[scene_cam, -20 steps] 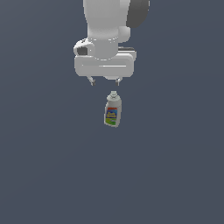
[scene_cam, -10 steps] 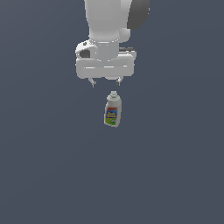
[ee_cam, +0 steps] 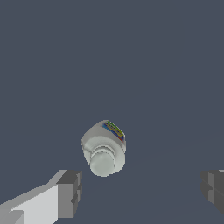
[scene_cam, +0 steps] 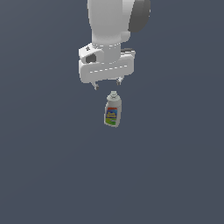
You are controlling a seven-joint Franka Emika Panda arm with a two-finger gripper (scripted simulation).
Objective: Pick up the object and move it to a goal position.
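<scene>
The white Panda arm (scene_cam: pixel 114 22) reaches down from the top of the exterior view over a plain dark grey-blue worktop (scene_cam: pixel 52 175). Its end effector (scene_cam: pixel 107 84) hangs above the surface with the two fingers spread wide apart and nothing between them; in the wrist view the grey finger pads (ee_cam: pixel 70 193) stand far apart, well clear of the bottle. The small white-grey plastic bottle (scene_cam: pixel 113 110) stands upright on the worktop just below the fingertips, apart from them, its capped neck (ee_cam: pixel 102 161) pointing up and its red, blue, yellow and green label (scene_cam: pixel 112 114) facing the exterior camera
</scene>
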